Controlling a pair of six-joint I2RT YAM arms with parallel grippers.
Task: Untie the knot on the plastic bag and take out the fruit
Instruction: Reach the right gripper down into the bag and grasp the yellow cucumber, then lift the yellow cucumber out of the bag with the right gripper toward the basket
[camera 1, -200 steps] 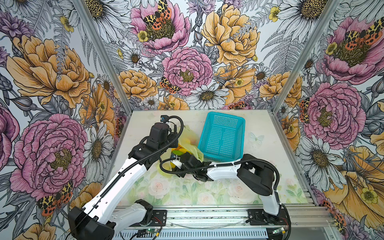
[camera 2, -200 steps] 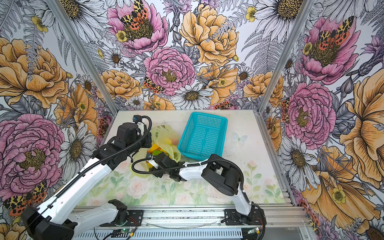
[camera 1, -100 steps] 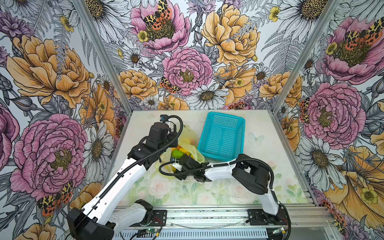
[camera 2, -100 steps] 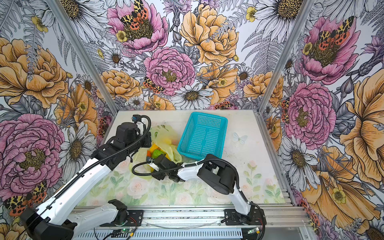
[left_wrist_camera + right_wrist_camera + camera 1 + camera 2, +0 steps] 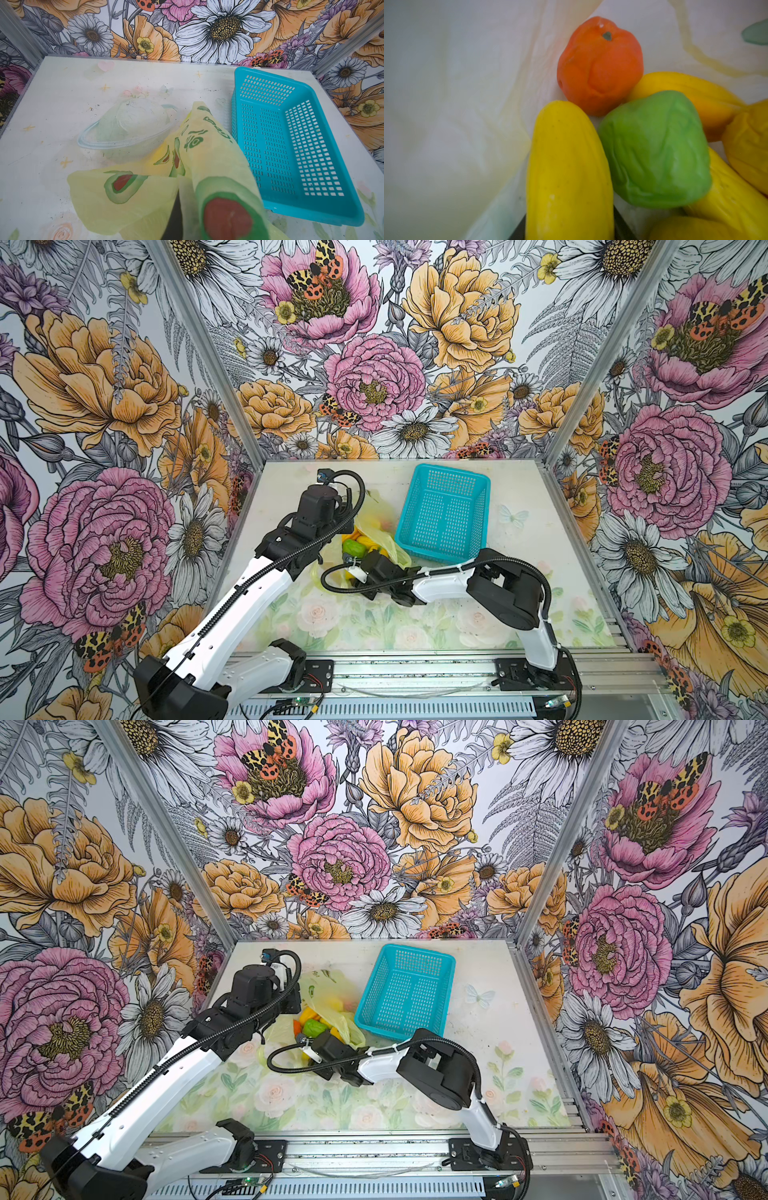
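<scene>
The left end effector is pressed together on a fold of the plastic bag, holding the film up off the desk just beside the turquoise basket. The right end effector reaches into the bag's open mouth with a finger on each side of a long yellow fruit; whether they grip it cannot be told. A green fruit and an orange fruit lie against it inside the bag.
</scene>
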